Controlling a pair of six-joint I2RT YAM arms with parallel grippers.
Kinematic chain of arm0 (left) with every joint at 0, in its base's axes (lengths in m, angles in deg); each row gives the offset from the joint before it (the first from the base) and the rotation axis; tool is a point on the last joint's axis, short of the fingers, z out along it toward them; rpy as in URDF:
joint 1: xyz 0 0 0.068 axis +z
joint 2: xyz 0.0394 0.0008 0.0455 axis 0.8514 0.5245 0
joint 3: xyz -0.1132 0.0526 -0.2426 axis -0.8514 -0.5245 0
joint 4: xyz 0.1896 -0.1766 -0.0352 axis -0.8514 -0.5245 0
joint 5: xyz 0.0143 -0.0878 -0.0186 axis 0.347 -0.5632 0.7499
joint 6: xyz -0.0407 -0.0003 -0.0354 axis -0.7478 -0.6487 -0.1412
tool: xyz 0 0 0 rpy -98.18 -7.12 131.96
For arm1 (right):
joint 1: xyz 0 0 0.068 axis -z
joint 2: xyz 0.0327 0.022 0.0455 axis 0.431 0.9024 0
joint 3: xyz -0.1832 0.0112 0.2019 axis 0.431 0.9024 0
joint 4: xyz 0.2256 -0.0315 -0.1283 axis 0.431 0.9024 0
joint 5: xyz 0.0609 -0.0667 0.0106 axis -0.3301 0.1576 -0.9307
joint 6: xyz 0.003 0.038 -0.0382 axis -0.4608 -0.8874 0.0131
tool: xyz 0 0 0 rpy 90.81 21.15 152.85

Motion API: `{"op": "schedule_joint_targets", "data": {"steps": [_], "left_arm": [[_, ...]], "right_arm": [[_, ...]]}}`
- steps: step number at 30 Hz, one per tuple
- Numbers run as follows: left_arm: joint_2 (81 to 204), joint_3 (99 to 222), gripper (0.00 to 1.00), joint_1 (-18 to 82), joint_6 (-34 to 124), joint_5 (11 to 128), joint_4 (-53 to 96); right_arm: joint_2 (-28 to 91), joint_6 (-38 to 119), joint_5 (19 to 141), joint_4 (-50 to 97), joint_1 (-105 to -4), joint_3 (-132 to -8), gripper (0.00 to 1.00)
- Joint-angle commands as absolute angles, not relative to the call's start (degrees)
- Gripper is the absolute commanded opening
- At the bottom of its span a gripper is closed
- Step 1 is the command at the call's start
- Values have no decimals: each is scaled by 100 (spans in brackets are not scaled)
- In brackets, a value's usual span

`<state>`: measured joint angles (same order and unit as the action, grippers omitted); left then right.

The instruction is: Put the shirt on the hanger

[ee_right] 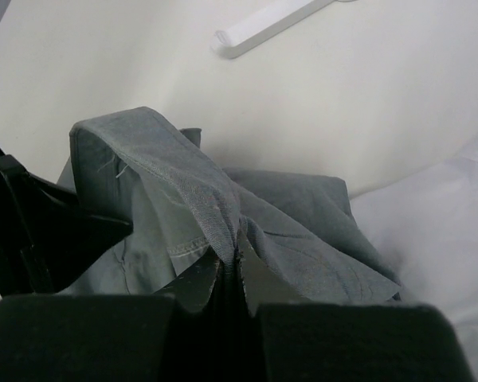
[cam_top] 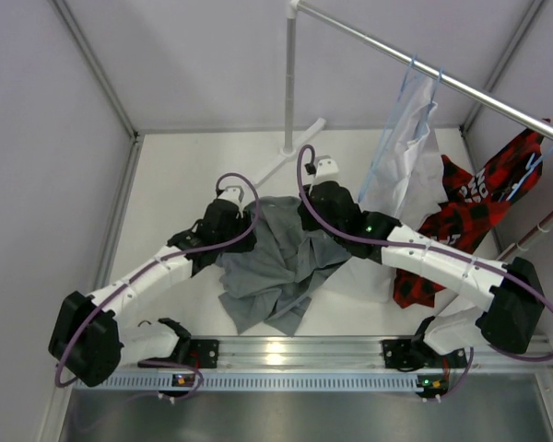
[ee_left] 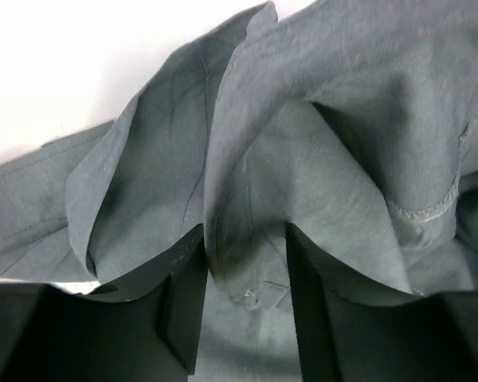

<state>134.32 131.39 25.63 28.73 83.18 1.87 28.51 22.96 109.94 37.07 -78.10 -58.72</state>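
The grey shirt [cam_top: 275, 269] lies crumpled on the white table between the arms. My left gripper [cam_top: 235, 226] is at its left upper edge. In the left wrist view the gripper [ee_left: 245, 274] stands open, with a fold of the shirt [ee_left: 319, 151] hanging between the two fingers. My right gripper [cam_top: 315, 210] is at the shirt's right upper edge. In the right wrist view it [ee_right: 237, 259] is shut on a raised pinch of the shirt [ee_right: 183, 171]. A thin light-blue hanger [cam_top: 411, 66] hangs on the rail beside the white shirt.
A metal rail [cam_top: 461, 87] runs across the back right, its post [cam_top: 289, 83] and white foot [ee_right: 263, 24] behind the shirt. A white shirt [cam_top: 407, 152] and a red-and-black garment [cam_top: 461, 207] hang from it, close to the right arm. Walls enclose the table.
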Motion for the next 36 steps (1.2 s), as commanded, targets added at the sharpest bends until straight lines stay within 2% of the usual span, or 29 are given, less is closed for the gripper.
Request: {"op": "schedule_joint_targets", "data": {"steps": [1,3,6,7,9,13,16,17,20,24,28,29,31,34,36], "left_arm": [[13434,13107,42,2549,2901,8401,803],[13417,13125,37,2558,2928,8401,829],[13355,13125,22,2549,2989,8462,847],[13338,13125,12,2549,3007,8514,838],[13241,13116,0,2558,3042,8585,821],[13074,13396,0,2549,3095,8656,304],[13327,14186,0,2549,3244,8542,-775],[13468,14719,0,2549,3253,8515,-1484],[13917,15407,0,2549,3332,8252,-2323],[13865,15542,0,2532,3691,7794,-3028],[13671,15551,0,2532,3956,7399,-3213],[13671,15551,0,2540,3965,7381,-3205],[13785,15560,0,2558,3982,7503,-3187],[14092,15612,0,2751,3991,7688,-3187],[14198,15647,0,2856,3948,7906,-3152]], "right_arm": [[2650,2394,10833,3404,-7730,-6010,0],[2650,2429,10824,3404,-7730,-6019,0],[2667,2438,10824,3404,-7730,-6028,0],[2676,2438,10824,3404,-7730,-6028,0],[2711,2438,10807,3404,-7712,-6028,0],[2808,2420,10553,3412,-7554,-6063,0],[3001,2385,10395,3561,-7378,-6203,0],[3106,2385,10350,3684,-7352,-6265,1],[3221,2403,10271,3816,-7334,-6449,5],[3405,2569,10227,4131,-7334,-6757,9],[3529,2666,9911,4256,-7334,-7056,27],[3494,2693,9832,4273,-7325,-7082,45],[3354,2780,9542,4404,-7334,-7266,66],[3152,2974,9138,4764,-7334,-7697,73],[3072,3131,9014,5002,-7334,-7943,73]]}}
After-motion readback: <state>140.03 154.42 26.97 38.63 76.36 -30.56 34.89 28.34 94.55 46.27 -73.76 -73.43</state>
